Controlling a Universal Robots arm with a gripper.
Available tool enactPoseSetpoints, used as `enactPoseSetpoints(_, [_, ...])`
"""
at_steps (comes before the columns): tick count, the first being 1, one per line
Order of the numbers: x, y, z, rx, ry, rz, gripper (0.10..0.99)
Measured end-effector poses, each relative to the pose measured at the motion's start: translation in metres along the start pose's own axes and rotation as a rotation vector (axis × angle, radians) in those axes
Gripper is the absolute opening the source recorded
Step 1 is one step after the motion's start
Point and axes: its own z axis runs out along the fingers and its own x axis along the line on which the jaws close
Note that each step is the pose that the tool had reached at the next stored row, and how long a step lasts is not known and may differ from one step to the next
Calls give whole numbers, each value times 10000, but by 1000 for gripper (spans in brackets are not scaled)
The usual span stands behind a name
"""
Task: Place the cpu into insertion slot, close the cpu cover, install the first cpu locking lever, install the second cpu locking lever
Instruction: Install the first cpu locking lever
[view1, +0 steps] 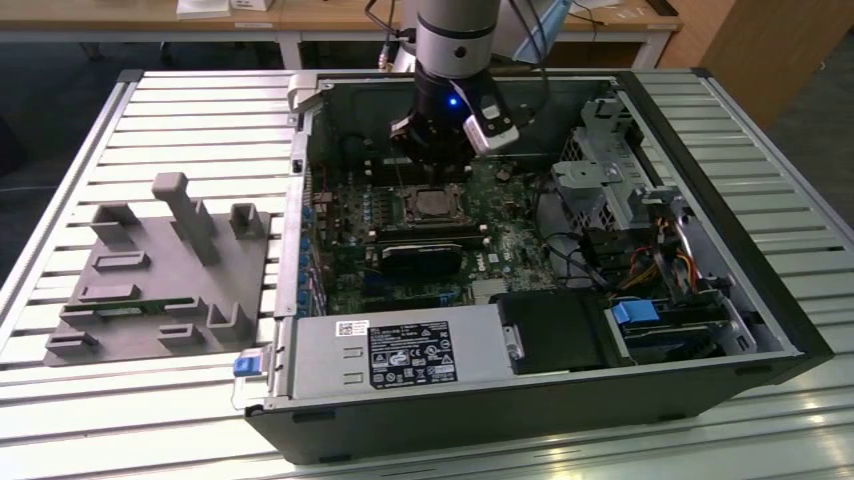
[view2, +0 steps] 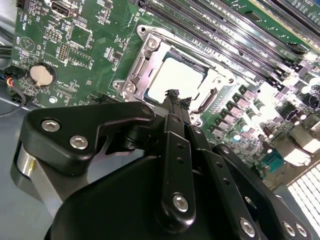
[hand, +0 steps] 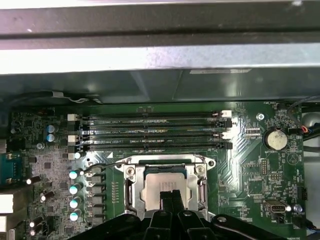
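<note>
Exterior view
Setting: computer case (view1: 747, 300) lies open on a slatted table (view1: 174, 120); the ribbed metal top gives a firm, level base.
Arm: gripper (view1: 434, 165) hangs directly over the insertion slot (view1: 434, 205), close above it.
Around the slot: grey fixture tray (view1: 160, 270) is well apart from it, outside the case on the exterior view's left; power supply (view1: 387, 350) is on the slot's camera side.
Room: wooden desks (view1: 334, 15) stand beyond the table.

Second wrist view
Chip: cpu (view2: 175, 77) sits flat in the slot; its pale top shows through the window of the cpu cover (view2: 142, 57), which lies down around it.
Claw: clenched, fingers pressed together with nothing between them; the tips are over the chip's edge; contact or a small gap, cannot tell.
Neighbours: memory slots (view2: 225, 45) just beside the slot; coin cell (view2: 42, 74) well apart.

First wrist view
Check: cover frame lies square around the chip; fingertips are over the chip's edge.
Lever: thin wire (hand: 95, 167) runs beside the slot; latched or free, cannot tell.
Step (judged): chip placed, cover down, work now at cover or levers.
Doing it well (judged): push straight and lightly; bear on frame metal, not the chip's top; keep the tips off the capacitors (hand: 74, 195) beside the slot.
</note>
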Motion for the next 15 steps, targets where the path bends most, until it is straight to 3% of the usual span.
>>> enactPoseSetpoints(15, [3, 7, -163, -3, -4, 0, 102])
